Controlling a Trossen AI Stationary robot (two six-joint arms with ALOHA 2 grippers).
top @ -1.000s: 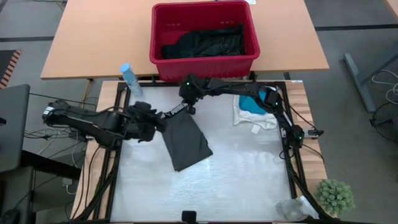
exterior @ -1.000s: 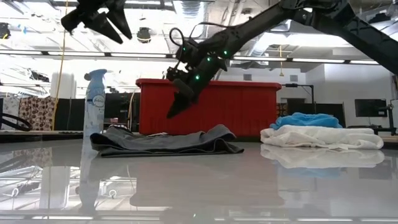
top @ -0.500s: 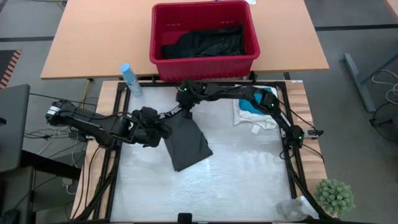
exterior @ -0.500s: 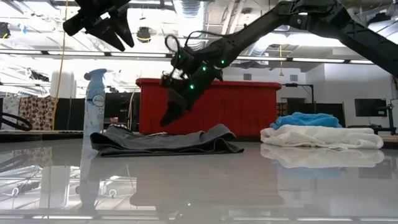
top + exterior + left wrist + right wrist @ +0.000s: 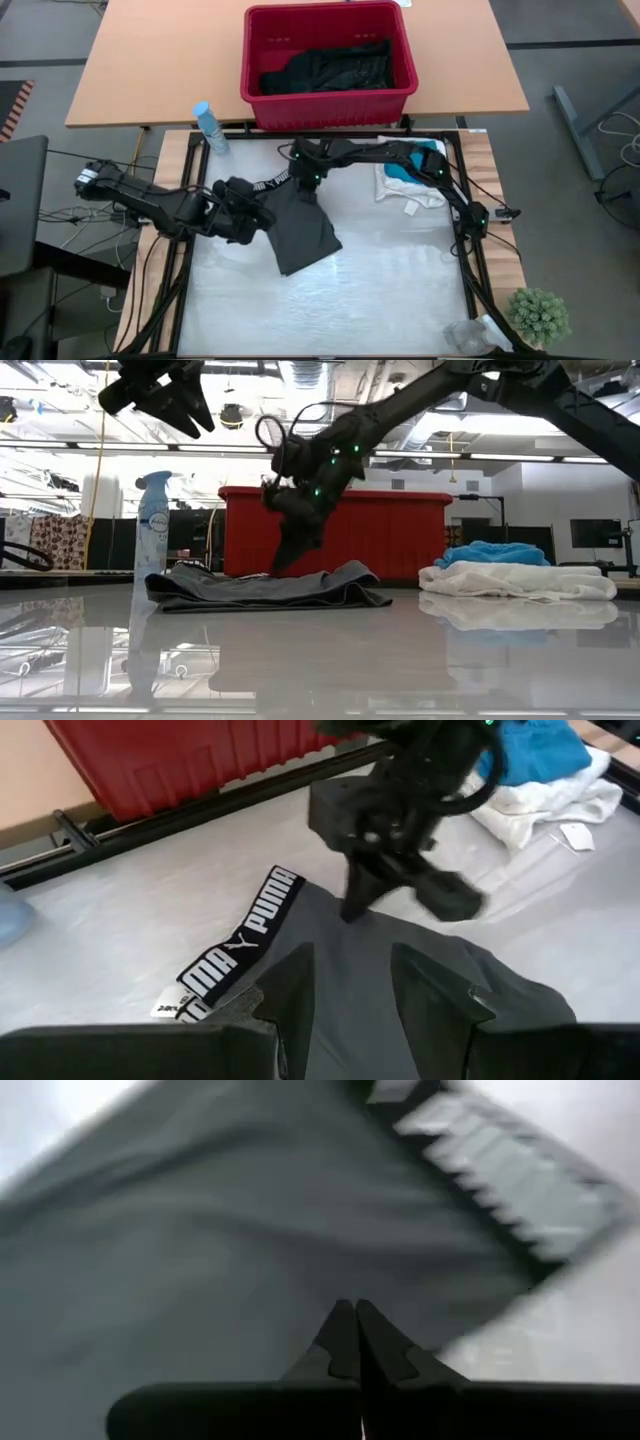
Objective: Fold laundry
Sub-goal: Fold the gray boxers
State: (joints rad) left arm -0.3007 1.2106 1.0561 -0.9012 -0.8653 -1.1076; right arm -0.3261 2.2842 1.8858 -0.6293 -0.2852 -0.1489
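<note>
The dark grey garment point(image 5: 303, 228) lies folded flat on the white table, its lettered waistband point(image 5: 240, 945) at the far left end. My right gripper point(image 5: 284, 563) is shut and points steeply down at the grey cloth just beside the waistband. My left gripper point(image 5: 266, 215) hovers open, well above the table at the garment's left edge, with nothing between its fingers point(image 5: 290, 995). A white garment point(image 5: 412, 190) with a teal one point(image 5: 408, 165) on top lies at the far right. Black garments point(image 5: 330, 68) lie in the red basket. My right gripper's shut fingertips point(image 5: 352, 908) stand at the grey garment's surface near the waistband, coming from above and slanting from the far side. Whether they touch the cloth I cannot tell. The garment lies flat and undisturbed.
The red basket point(image 5: 262, 95) stands on the wooden table beyond the far edge. A spray bottle point(image 5: 208, 128) stands at the far left corner. A small plant point(image 5: 538, 315) and a clear container point(image 5: 468, 335) are at the near right. The table's near half is bare.
My right gripper has come down toward the grey garment and tipped more steeply, its shut tips now at the cloth beside the waistband. My left gripper has drifted a little toward the garment's left edge, staying high and open. The garment has kept still.
</note>
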